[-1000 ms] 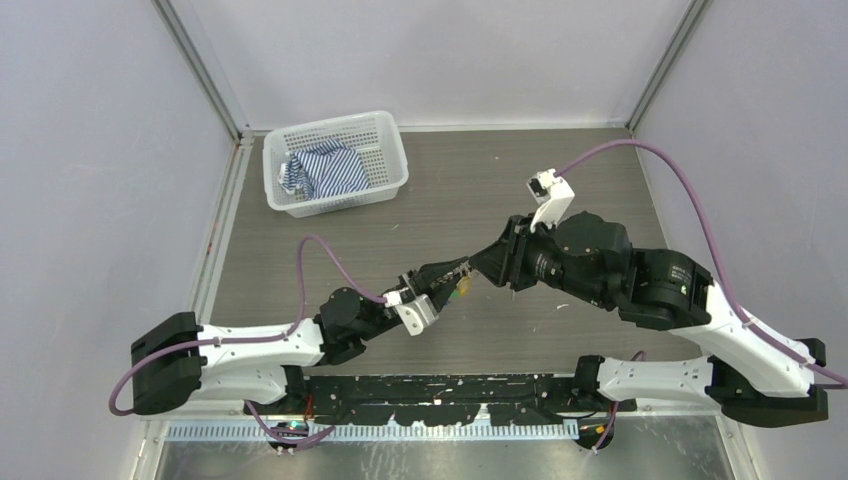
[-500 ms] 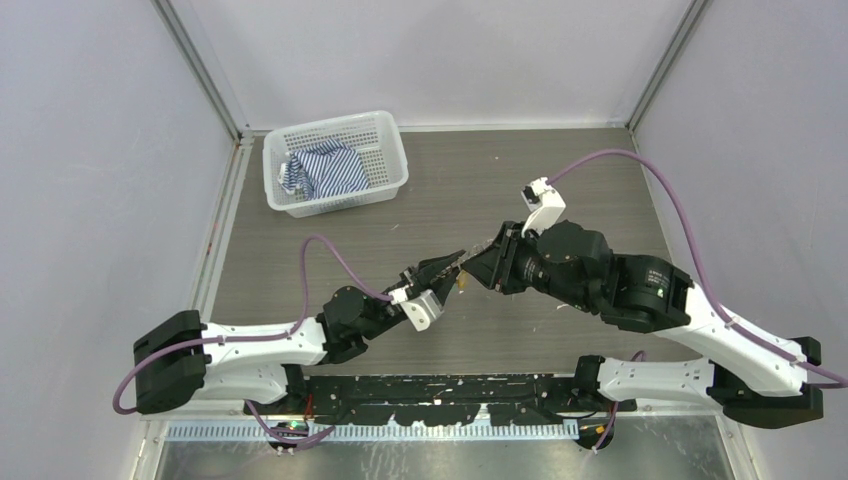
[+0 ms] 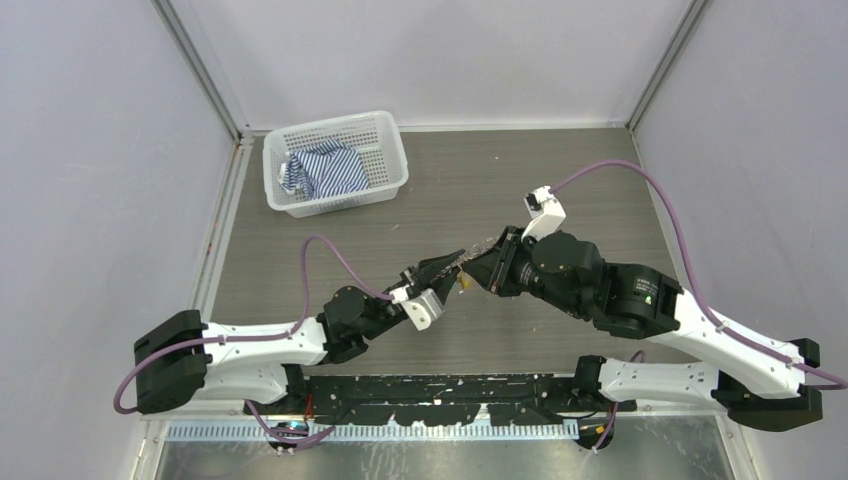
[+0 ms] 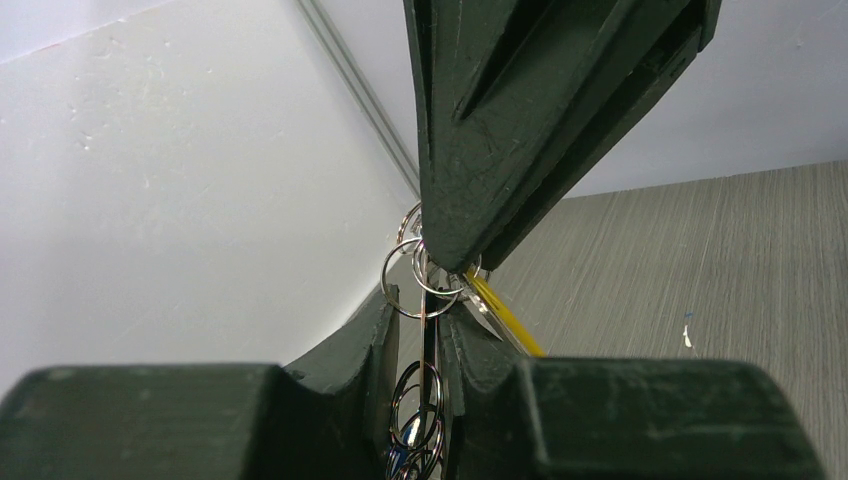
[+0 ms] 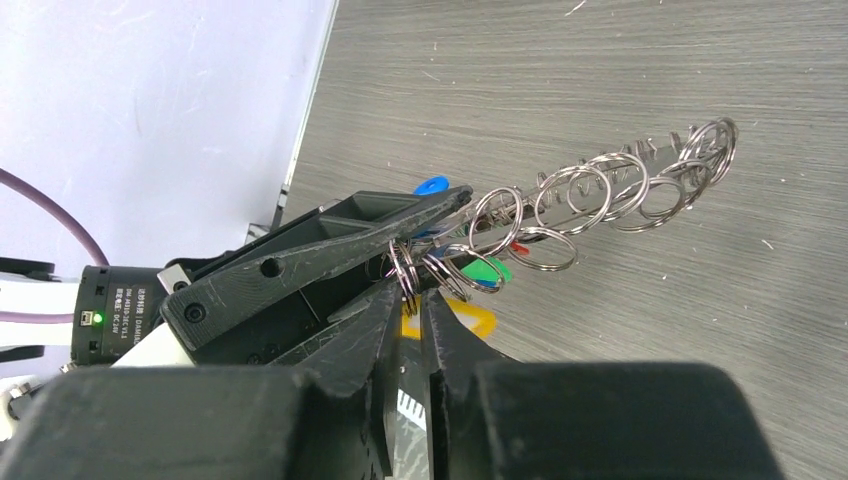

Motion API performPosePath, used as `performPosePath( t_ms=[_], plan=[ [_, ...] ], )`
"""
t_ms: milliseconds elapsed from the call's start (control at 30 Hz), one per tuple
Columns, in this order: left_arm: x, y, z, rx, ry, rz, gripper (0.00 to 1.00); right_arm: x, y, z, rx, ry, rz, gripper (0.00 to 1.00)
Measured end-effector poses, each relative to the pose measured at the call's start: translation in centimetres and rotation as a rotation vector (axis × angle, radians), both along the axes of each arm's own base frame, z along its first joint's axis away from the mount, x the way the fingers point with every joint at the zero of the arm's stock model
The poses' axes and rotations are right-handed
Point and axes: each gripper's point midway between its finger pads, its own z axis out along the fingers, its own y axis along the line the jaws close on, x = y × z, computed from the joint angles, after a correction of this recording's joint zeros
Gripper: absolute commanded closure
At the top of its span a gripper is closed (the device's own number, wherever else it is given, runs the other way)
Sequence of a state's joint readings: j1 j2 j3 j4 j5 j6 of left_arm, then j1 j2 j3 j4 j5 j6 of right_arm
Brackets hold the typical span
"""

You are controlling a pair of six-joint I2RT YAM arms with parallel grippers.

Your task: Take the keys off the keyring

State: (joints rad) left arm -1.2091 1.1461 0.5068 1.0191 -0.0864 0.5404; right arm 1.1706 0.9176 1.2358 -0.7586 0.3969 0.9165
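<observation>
The keyring point(image 5: 560, 207) juts from my left gripper, strung with small split rings point(image 5: 610, 188) and silvery keys point(image 5: 655, 148). Green point(image 5: 487, 270), blue point(image 5: 432, 185) and yellow point(image 5: 440, 322) tags hang near the grip. In the left wrist view my left gripper point(image 4: 428, 305) is shut on the keyring point(image 4: 425, 335), which shows edge-on. My right gripper point(image 5: 411, 295) meets it tip to tip, jaws nearly together on a small split ring point(image 5: 405, 272) by the yellow tag point(image 4: 505, 315). In the top view the left gripper point(image 3: 445, 268) and right gripper point(image 3: 478, 268) touch above mid-table.
A white mesh basket point(image 3: 340, 203) holding a blue striped cloth point(image 3: 325, 170) stands at the back left. Grey walls and metal rails close in the table on three sides. Purple cables loop over both arms.
My right gripper has come lower and slightly left onto the keyring and its jaws have narrowed on a small ring. The left gripper has kept its hold, shifting a little.
</observation>
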Motion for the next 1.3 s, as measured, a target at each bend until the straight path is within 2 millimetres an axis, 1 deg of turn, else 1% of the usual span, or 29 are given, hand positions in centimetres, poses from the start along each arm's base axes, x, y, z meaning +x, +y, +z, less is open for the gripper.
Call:
performPosePath(
  t_ms=[100,133,300,433,533,633,867,900,933,1000,1067,1167,1300],
  plan=[
    [0.0,0.0,0.0,0.000,0.000,0.000,1.00,0.1,0.0,0.1,0.007,-0.003,-0.006,0.98],
    [0.0,0.0,0.0,0.000,0.000,0.001,1.00,0.1,0.0,0.1,0.008,-0.004,-0.006,0.99],
    [0.0,0.0,0.0,0.000,0.000,0.000,1.00,0.1,-0.1,0.1,-0.007,-0.009,0.000,0.99],
    [-0.3,-0.2,0.0,0.002,-0.007,-0.019,1.00,-0.2,-0.1,0.4,-0.057,-0.023,0.037,0.99],
    [-0.8,-0.4,0.3,0.002,-0.021,-0.050,1.00,-0.7,0.1,0.8,-0.106,-0.040,0.099,0.99],
    [-1.6,-0.4,0.8,-0.006,-0.041,-0.090,1.00,-1.6,0.7,1.4,-0.135,-0.060,0.195,0.99],
    [-3.0,-0.1,2.1,-0.021,-0.075,-0.153,1.00,-2.8,1.6,2.4,-0.116,-0.047,0.362,0.99],
    [-3.2,-0.1,2.1,-0.021,-0.076,-0.157,1.00,-2.9,1.6,2.5,-0.114,-0.039,0.379,0.98],
    [-3.2,-0.1,2.2,-0.020,-0.077,-0.162,1.00,-2.9,1.6,2.5,-0.113,-0.031,0.390,0.94],
    [-3.3,-0.1,2.0,-0.012,-0.074,-0.164,1.00,-2.9,1.8,2.3,-0.125,-0.010,0.409,0.79],
    [-3.3,-0.1,1.9,-0.006,-0.072,-0.166,1.00,-2.7,1.9,2.1,-0.140,-0.001,0.416,0.69],
    [-3.3,-0.2,1.6,0.003,-0.069,-0.160,1.00,-2.6,1.9,1.7,-0.150,0.014,0.413,0.65],
    [-2.9,-0.1,1.5,0.009,-0.071,-0.125,1.00,-2.4,1.7,1.9,-0.133,0.020,0.383,0.62]
  ],
)
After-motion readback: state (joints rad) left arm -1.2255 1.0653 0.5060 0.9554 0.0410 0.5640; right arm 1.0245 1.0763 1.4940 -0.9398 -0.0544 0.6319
